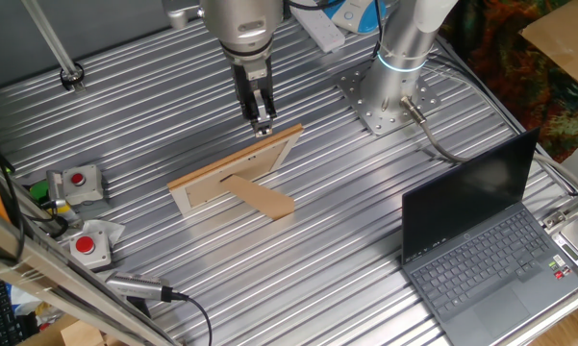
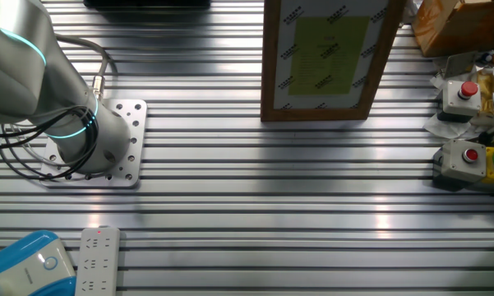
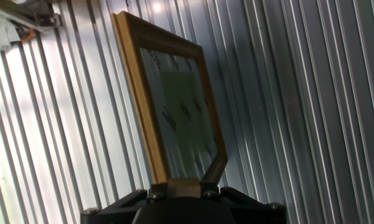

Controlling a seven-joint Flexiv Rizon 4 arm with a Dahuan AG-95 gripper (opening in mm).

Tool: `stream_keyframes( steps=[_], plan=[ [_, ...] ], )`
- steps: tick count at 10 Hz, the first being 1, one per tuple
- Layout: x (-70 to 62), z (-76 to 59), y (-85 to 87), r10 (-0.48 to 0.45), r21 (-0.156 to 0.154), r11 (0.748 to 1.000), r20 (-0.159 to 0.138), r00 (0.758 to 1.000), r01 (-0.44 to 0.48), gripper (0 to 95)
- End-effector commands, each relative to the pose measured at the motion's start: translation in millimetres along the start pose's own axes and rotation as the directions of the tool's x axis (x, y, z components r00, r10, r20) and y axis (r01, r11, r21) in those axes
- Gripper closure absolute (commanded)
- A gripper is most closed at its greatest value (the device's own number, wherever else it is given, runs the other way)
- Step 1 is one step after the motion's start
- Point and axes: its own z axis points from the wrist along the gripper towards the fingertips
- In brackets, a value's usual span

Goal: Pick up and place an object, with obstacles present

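The tiny light-tan wooden block [image 3: 184,186] sits between my fingers at the bottom of the hand view. My gripper [image 1: 261,121] is shut on it and hangs just above the far top edge of the light-wood picture frame [image 1: 233,175]. The frame stands tilted on its brown cardboard stand flap [image 1: 265,200]. In the hand view the frame [image 3: 174,106] fills the middle, up the picture from the block. The other fixed view shows the frame's front [image 2: 325,57]; my gripper is out of that view.
An open dark grey laptop [image 1: 490,240] stands at the right. Two red-button boxes [image 1: 77,183] [image 1: 88,245] lie at the left edge. The arm's base plate [image 1: 389,101] is behind the frame. A white power strip [image 2: 94,259] lies near the base.
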Motion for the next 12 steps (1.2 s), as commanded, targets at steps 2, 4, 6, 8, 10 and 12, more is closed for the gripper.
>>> stream_keyframes(
  steps=[2, 4, 6, 8, 10, 12],
  plan=[
    [-0.2, -0.3, 0.2, -0.059, -0.004, 0.998, 0.003, 0.998, 0.059, 95.0],
    [-0.2, -0.3, 0.2, -0.075, -0.001, 0.997, 0.003, 0.997, 0.075, 95.0],
    [-0.2, -0.3, 0.2, -0.112, -0.004, 0.994, 0.007, 0.994, 0.112, 95.0],
    [-0.2, -0.3, 0.2, -0.136, -0.004, 0.991, 0.016, 0.991, 0.136, 95.0],
    [-0.2, -0.3, 0.2, -0.148, -0.008, 0.989, 0.038, 0.988, 0.148, 95.0],
    [-0.2, -0.3, 0.2, -0.156, -0.004, 0.988, 0.043, 0.987, 0.156, 95.0]
  ],
)
